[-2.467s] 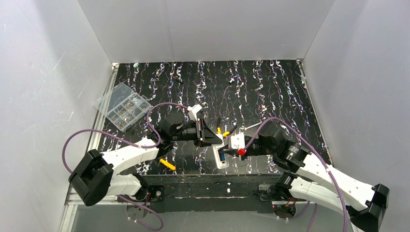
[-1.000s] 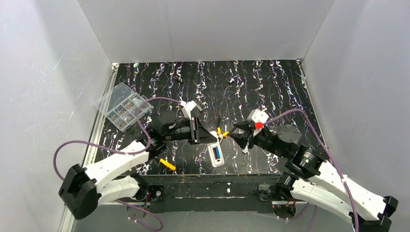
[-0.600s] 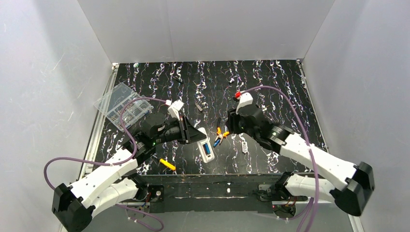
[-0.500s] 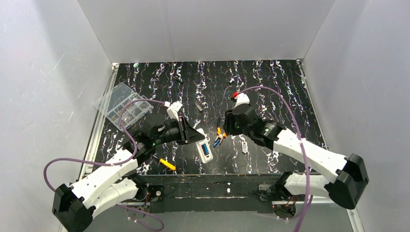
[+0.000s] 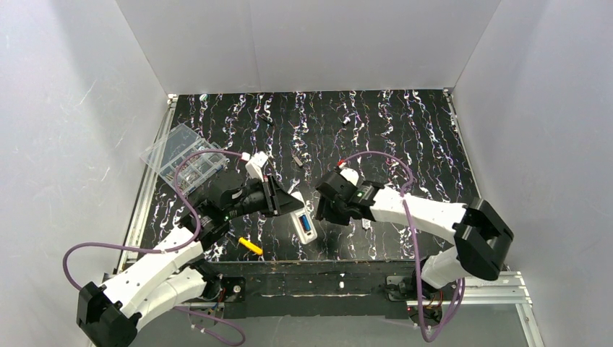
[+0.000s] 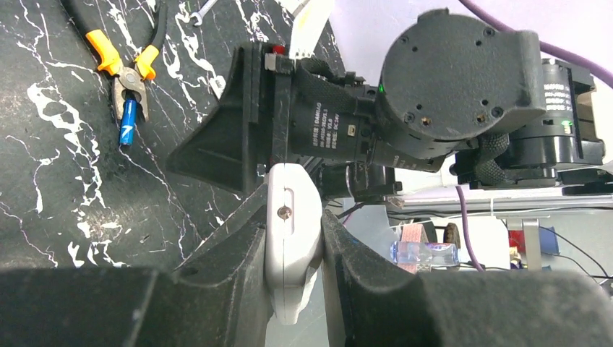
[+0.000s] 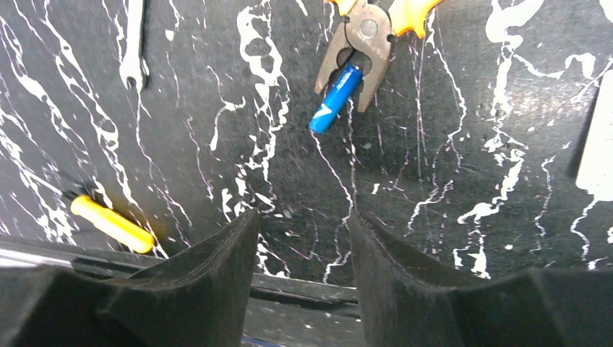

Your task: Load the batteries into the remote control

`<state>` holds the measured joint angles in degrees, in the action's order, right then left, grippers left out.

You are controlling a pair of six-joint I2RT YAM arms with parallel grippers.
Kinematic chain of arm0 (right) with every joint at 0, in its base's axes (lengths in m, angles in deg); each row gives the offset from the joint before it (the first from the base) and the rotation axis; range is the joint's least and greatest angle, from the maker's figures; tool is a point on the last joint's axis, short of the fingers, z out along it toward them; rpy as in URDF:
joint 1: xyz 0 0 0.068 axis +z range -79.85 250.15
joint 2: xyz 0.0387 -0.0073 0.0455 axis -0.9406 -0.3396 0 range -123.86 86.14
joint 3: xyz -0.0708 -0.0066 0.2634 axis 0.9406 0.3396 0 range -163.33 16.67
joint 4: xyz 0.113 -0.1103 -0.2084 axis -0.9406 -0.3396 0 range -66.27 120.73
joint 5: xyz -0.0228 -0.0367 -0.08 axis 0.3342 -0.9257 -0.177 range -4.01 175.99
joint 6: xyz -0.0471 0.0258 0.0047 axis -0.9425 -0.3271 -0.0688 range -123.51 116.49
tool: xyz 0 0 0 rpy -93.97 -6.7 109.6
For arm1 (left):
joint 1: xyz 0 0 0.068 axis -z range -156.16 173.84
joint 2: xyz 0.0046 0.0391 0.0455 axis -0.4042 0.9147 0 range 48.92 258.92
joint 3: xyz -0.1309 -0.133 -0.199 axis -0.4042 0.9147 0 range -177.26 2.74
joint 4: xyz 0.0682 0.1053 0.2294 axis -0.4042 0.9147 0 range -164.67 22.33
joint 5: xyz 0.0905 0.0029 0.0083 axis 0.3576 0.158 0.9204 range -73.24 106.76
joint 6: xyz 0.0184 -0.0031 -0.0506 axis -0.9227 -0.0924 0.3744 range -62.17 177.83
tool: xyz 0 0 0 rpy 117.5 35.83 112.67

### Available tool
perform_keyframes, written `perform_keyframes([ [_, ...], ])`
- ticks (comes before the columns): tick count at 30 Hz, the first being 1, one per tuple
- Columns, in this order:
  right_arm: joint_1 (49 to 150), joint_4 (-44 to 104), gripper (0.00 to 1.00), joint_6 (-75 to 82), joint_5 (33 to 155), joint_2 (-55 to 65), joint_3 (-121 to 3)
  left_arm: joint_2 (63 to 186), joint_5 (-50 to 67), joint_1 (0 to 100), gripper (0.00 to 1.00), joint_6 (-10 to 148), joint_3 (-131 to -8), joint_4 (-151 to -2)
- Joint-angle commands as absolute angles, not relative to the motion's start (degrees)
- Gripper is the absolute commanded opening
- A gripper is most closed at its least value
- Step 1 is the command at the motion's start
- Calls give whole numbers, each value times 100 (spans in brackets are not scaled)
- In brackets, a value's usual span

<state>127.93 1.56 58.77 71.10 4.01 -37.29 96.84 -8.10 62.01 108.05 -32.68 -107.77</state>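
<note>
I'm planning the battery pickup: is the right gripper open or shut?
Open: the right gripper has its fingers apart, only bare table between, nothing held.

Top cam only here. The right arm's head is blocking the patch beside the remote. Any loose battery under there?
Observer: Yes. The right wrist view shows one blue battery lying on the mat, with one end between the tips of the pliers.
Operator: Is the right gripper holding anything?
Observer: No. The right gripper is open and empty, over bare mat short of the battery.
Operator: How's the left grip on the remote?
Observer: In the left wrist view the left gripper is shut on the remote control, squeezing it on both sides.
</note>
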Motion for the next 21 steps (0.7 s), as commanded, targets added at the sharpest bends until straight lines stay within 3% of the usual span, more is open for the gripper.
perform_keyframes([
  [1, 12807, -332, 58, 6657, 6879, 57, -4335, 9410, -966, 6158, 0, 10857, -3200, -10877],
  [21, 12324, -124, 51, 7250, 7422, -1305, -4597, 8782, -818, 6086, 0, 10571, -3006, -10442],
])
